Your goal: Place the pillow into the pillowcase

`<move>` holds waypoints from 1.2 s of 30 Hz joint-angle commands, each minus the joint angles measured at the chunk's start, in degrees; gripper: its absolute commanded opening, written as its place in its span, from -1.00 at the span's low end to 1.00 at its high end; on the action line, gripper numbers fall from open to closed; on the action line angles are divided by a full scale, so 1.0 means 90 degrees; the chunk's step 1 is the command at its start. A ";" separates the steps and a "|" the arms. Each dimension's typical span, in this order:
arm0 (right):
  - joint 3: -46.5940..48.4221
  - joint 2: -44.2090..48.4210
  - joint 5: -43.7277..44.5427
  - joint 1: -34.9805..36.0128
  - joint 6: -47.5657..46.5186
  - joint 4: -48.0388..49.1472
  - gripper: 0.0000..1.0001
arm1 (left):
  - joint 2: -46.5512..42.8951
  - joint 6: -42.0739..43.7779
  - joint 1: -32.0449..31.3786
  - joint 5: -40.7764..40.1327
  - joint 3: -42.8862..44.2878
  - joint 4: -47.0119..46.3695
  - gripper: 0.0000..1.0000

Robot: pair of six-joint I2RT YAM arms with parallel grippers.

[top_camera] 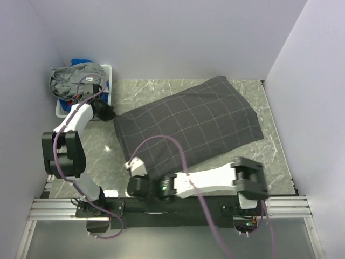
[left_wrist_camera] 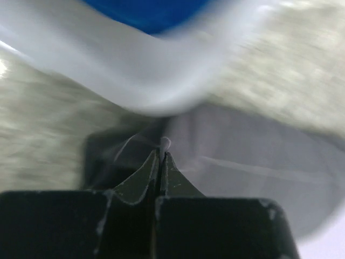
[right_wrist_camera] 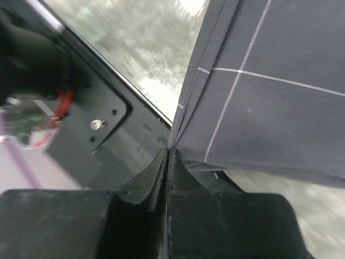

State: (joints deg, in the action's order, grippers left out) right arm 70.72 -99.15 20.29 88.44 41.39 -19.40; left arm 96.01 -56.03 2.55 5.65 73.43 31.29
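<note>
The dark charcoal pillowcase (top_camera: 188, 127) with thin light grid lines lies puffed and slantwise across the table. The cream pillow does not show in any view. My left gripper (top_camera: 109, 114) is at the pillowcase's far left corner, next to the basket, and is shut on the fabric edge; the left wrist view shows its tips (left_wrist_camera: 161, 150) pinching grey cloth (left_wrist_camera: 242, 167). My right gripper (top_camera: 133, 164) is at the near left corner and is shut on the hem; the right wrist view shows its tips (right_wrist_camera: 168, 156) clamped on the pillowcase edge (right_wrist_camera: 269, 108).
A white basket (top_camera: 108, 73) with grey and blue clothes stands at the back left, close to my left gripper; its rim (left_wrist_camera: 161, 81) fills the top of the left wrist view. White walls enclose the marble table (top_camera: 161, 89). The arm mounting rail (top_camera: 161, 205) runs along the near edge.
</note>
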 commanded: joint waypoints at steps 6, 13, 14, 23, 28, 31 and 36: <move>-0.1118 0.0304 -0.1774 0.0554 -0.0038 0.0982 -1.00 | 0.0328 0.0376 0.0449 -0.1516 0.0551 -0.0801 -0.98; 0.0421 -0.0028 -0.0586 0.1704 -0.0467 -0.0653 -1.00 | 0.0612 0.0551 0.0527 -0.1574 0.1732 -0.0450 -0.98; 0.0491 0.0030 -0.0556 0.1764 -0.0448 -0.0744 -1.00 | 0.0641 0.0600 0.0547 -0.1527 0.1898 -0.0352 -0.98; 0.0171 0.1241 0.0607 0.1765 0.0389 -0.1966 -1.00 | 0.0603 0.0640 0.0654 -0.1175 0.2994 -0.0156 -0.98; 0.0091 0.0484 -0.0407 0.1755 -0.0143 -0.0534 -0.99 | 0.0154 0.0513 0.0791 -0.1389 0.1697 -0.0498 -0.98; 0.0910 -0.0327 -0.0809 0.1755 -0.0544 -0.0655 -0.71 | -0.0071 0.0366 0.0956 -0.1448 0.0896 -0.0498 -0.98; 0.0603 0.0331 -0.0313 0.1492 -0.0771 -0.1008 0.27 | -0.0705 0.0512 0.1084 -0.1546 0.0366 -0.0605 -0.11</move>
State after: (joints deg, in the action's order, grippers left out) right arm 78.32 -103.24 22.02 101.56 36.21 -24.03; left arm 96.16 -51.13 10.68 -2.20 77.19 38.59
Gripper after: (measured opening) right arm 0.457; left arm 0.360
